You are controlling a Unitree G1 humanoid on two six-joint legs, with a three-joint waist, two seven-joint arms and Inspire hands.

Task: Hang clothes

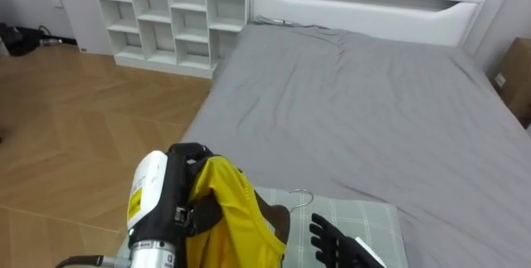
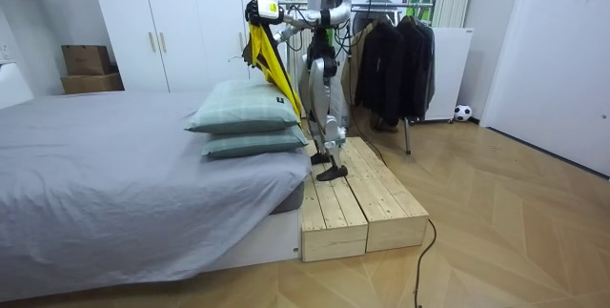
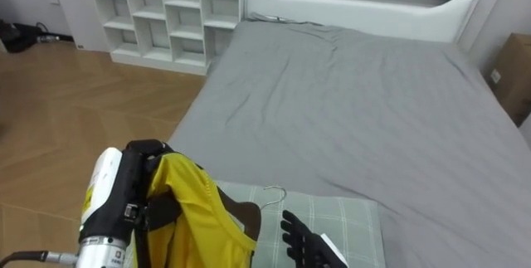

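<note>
A: How many garments?
B: One yellow garment (image 1: 232,218), draped over the left robot hand (image 1: 191,153), whose grip I cannot tell; one wooden hanger (image 1: 280,218) at its collar.
A: Rightward?
B: Right robot hand (image 1: 332,239), fingers straight, above two stacked pillows (image 2: 238,108) on the bed (image 1: 348,110).

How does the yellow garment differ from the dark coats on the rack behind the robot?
The yellow garment is bright; the dark coats are nearly black. The yellow garment hangs from the robot's raised left hand above the pillows; the dark coats hang on the clothes rack. Both hang down loosely.
</note>
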